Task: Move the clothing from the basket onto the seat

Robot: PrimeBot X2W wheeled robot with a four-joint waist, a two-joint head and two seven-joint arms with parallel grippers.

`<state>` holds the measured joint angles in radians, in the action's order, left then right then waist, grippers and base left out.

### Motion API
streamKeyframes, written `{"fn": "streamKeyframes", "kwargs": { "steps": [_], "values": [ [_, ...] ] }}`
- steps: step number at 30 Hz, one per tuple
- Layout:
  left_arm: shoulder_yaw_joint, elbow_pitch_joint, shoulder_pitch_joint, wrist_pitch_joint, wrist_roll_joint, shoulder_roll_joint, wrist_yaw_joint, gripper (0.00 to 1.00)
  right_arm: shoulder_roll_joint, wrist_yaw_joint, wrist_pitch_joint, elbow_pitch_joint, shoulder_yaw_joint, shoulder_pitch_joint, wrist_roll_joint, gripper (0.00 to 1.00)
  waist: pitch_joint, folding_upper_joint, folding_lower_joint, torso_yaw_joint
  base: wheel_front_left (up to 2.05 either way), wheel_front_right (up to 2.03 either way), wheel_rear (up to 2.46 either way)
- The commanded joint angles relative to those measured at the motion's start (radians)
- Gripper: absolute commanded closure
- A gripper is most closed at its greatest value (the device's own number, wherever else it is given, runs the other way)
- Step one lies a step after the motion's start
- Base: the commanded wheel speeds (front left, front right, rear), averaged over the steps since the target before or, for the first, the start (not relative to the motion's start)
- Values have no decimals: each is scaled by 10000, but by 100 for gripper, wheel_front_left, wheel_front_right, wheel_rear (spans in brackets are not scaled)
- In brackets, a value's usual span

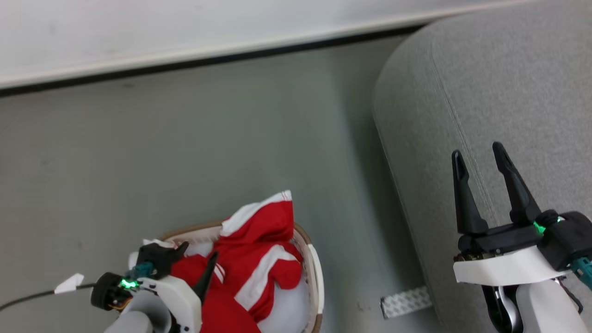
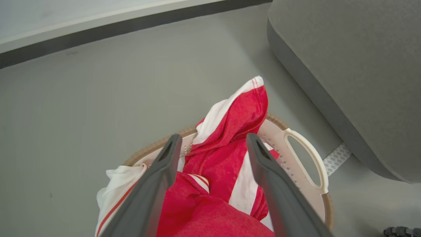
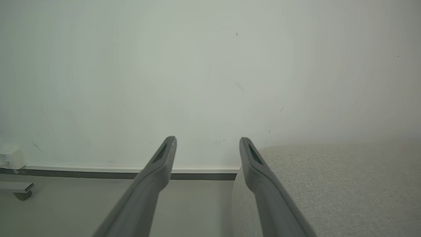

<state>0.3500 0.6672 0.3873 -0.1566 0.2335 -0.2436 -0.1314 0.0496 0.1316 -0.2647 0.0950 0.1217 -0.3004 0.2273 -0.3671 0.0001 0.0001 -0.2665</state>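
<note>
The left gripper (image 1: 199, 252) (image 2: 213, 138) is hanging with its jaws spread just above the clothing (image 1: 259, 249) (image 2: 227, 158). The clothing is lying heaped in the basket (image 1: 317, 273) (image 2: 276, 133) on the floor (image 1: 208, 138), one red-and-white fold poking past the far rim. The right gripper (image 1: 477, 151) (image 3: 208, 140), fingers parted and holding nothing, is hovering over the seat (image 1: 485, 83) (image 3: 329, 184), right of the basket.

No text, label, brand, number or sign can be read in these views. The red and white clothing (image 2: 227, 158) has plain stripes and panels on its visible folds. The pale strip (image 1: 406, 301) carries a fine pattern, too small to read.
</note>
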Motion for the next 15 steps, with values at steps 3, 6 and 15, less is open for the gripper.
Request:
{"fn": "streamKeyframes", "kwargs": {
  "steps": [3, 6, 15],
  "values": [
    [796, 815, 580, 440, 549, -478, 18, 0, 21, -19, 6, -251, 70, -325, 220, 0, -1165, -1, -1, -669, 0, 0, 0],
    [1649, 1504, 1003, 938, 941, -789, 17, 0, 14, -17, 6, -400, 103, -486, 354, 0, -1678, -1, -1, -833, 0, 0, 0],
    [4108, 2595, 2242, 2171, 2226, -1767, 17, 0, 17, -17, 7, -735, 291, -912, 760, 0, -3136, -1, -1, -1303, 0, 0, 0]
  ]
}}
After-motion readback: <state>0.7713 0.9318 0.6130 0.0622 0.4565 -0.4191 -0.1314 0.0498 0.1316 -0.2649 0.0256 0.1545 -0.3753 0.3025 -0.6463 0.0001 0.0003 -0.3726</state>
